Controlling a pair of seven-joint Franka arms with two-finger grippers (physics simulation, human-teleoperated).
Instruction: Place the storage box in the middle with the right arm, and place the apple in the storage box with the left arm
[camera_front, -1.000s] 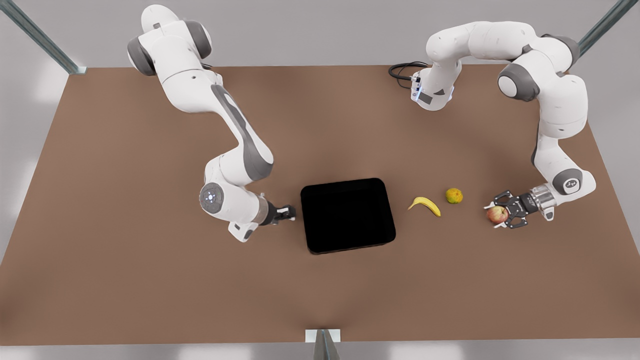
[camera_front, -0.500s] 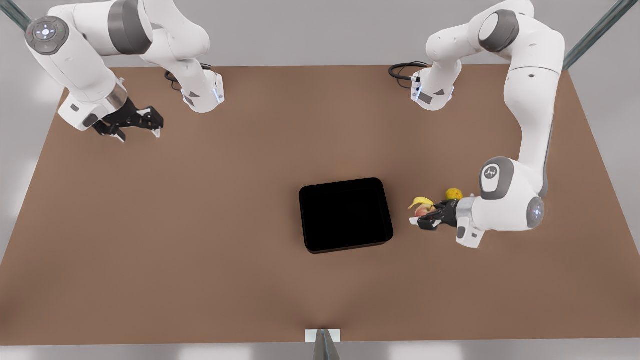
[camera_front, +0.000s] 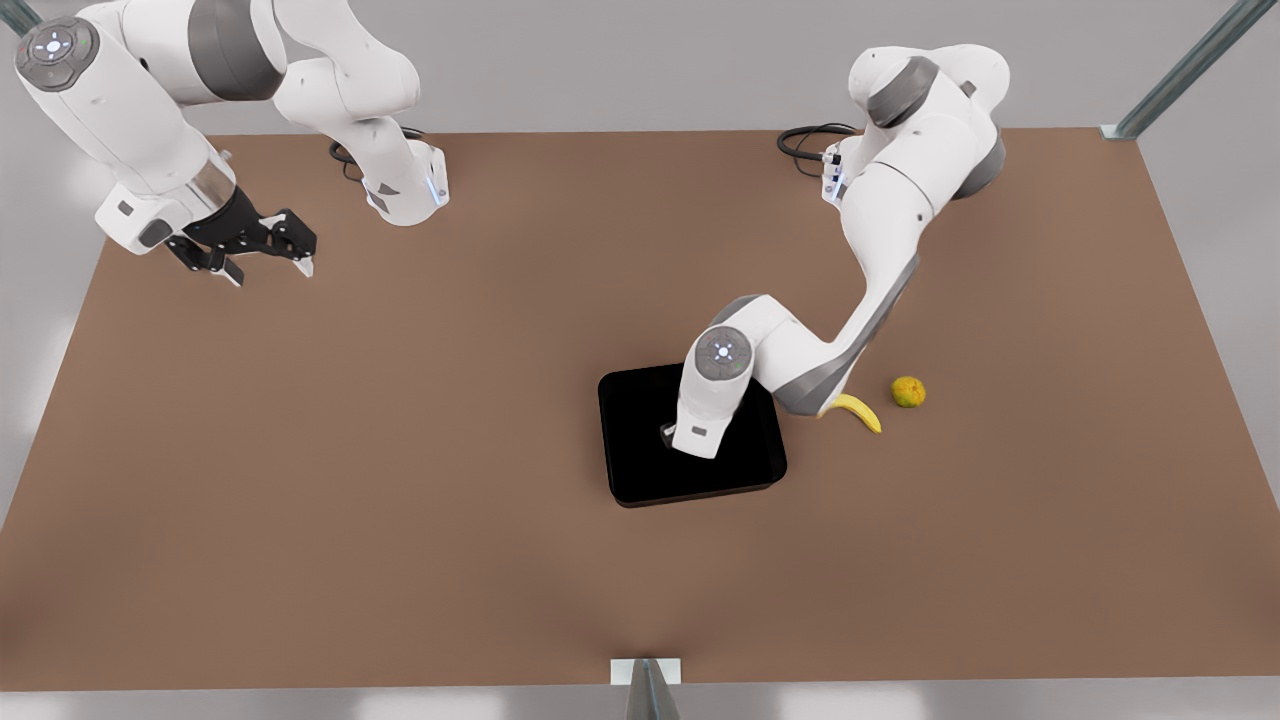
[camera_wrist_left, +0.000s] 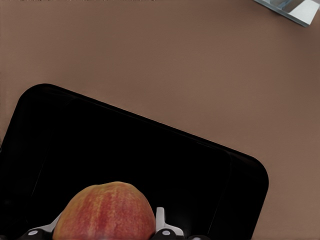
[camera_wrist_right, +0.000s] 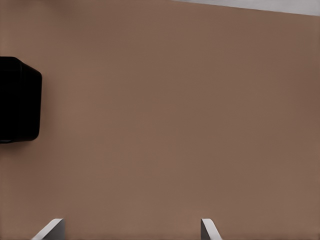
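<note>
Hanging directly over the box (camera_front: 640, 470) at mid-bench, the left gripper (camera_wrist_left: 105, 235) has its fingers clamped on the apple (camera_wrist_left: 104, 212) (box floor right underneath); right gripper (camera_front: 262, 248) waits wide near the far corner.

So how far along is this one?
Done: the box sits mid-table, and the right pincer waits open near the table's far corner on the front view's left. In hand: the left pincer holds the apple over the box. Left: release it inside.
</note>
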